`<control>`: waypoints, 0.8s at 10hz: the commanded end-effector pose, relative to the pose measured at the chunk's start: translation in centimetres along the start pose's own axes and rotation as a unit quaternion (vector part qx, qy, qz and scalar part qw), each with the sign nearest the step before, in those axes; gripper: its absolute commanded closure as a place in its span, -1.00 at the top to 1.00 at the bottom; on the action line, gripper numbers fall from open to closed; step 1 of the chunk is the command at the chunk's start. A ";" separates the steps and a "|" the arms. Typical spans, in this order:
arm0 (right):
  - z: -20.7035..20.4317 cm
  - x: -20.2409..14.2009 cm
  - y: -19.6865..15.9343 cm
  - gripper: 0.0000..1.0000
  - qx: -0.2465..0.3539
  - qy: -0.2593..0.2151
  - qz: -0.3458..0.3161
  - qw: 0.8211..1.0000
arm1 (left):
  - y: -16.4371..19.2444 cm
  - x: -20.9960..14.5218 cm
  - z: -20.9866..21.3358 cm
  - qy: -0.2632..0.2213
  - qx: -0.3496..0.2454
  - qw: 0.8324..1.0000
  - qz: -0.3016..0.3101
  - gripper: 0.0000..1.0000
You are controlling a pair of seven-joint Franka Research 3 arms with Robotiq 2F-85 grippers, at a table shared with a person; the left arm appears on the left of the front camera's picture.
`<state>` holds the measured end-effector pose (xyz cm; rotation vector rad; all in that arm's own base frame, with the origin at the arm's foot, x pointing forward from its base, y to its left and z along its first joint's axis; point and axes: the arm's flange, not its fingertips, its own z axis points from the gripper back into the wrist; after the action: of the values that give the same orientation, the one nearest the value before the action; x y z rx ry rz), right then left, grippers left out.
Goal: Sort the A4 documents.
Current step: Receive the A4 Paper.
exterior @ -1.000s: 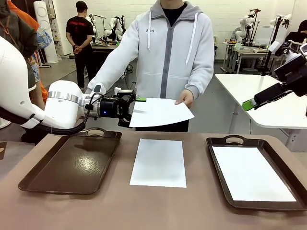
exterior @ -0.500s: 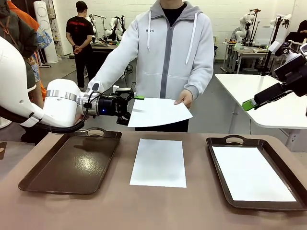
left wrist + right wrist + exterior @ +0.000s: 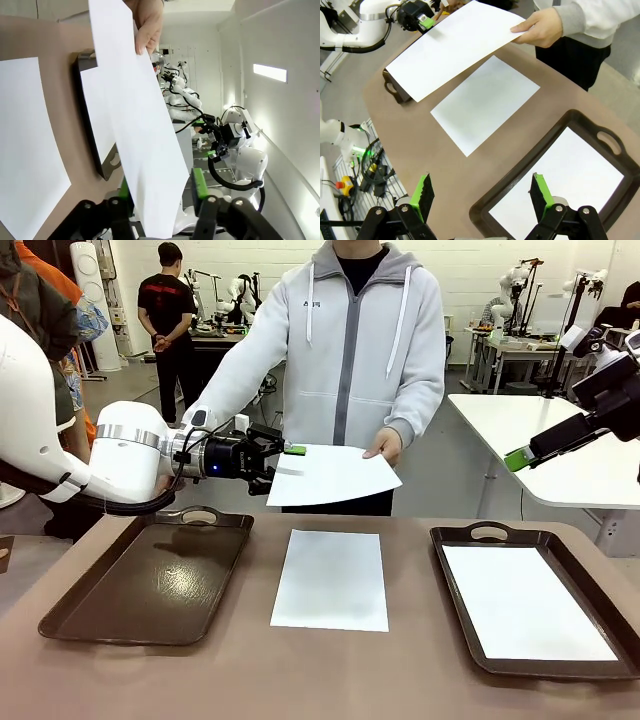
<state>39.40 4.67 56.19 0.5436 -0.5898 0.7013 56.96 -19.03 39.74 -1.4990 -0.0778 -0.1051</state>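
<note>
The held sheet (image 3: 335, 475) is hanging in the air beyond the bench's (image 3: 330, 670) far edge, at 12 o'clock from the middle sheet (image 3: 332, 578), roughly level and sagging a little. I am reading this as a handover. The person's hand (image 3: 385, 447) is pinching its 3 o'clock edge, and my left tool (image 3: 279, 466) is straddling its 9 o'clock corner. From the left wrist camera the paper is running between the green pads (image 3: 198, 182), but I cannot tell whether they are gripping it or merely flanking it. So I am counting on the hand to carry the weight for now.

The middle sheet is lying flat between the trays. The tray sheet (image 3: 525, 603) is resting inside the right tray (image 3: 455, 540) at 3 o'clock. The left tray (image 3: 150, 580) at 9 o'clock is showing a bare floor, so I am judging it the likely home for the held sheet.

My left arm (image 3: 60, 440) is reaching in from 9 o'clock, wrist level, fingers pointing toward 3 o'clock. My right tool (image 3: 481, 190) is hovering high at 2 o'clock, well apart from the paper. Its jaws are spread wide and grasping nothing.
</note>
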 end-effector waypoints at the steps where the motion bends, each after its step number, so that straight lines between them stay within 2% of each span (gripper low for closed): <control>1: -0.1 0.0 -0.1 1.00 0.001 0.001 -0.001 1.000 | 0.2 0.7 0.5 -0.005 0.011 1.000 -0.015 -0.59; 2: -0.1 0.0 -0.1 1.00 0.001 0.001 -0.001 1.000 | 0.3 0.6 0.6 -0.010 0.011 1.000 -0.014 -0.30; 3: -0.1 0.0 -0.1 1.00 0.001 0.001 -0.001 1.000 | 0.3 0.6 0.6 -0.015 0.013 1.000 -0.015 -0.99; 4: -0.1 0.0 -0.1 1.00 0.001 0.001 -0.001 1.000 | 0.3 0.6 0.5 -0.015 0.011 1.000 -0.015 -0.70; 5: -0.1 0.0 -0.1 1.00 0.001 0.001 -0.001 1.000 | 0.4 0.6 0.5 -0.014 0.010 1.000 -0.014 -1.00; 8: -0.1 0.0 -0.1 1.00 0.001 0.001 -0.001 1.000 | 0.4 0.8 0.6 -0.017 0.012 1.000 -0.015 -1.00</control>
<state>39.40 4.67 56.19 0.5436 -0.5898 0.7013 57.41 -18.33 39.65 -1.4844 -0.1006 -0.0877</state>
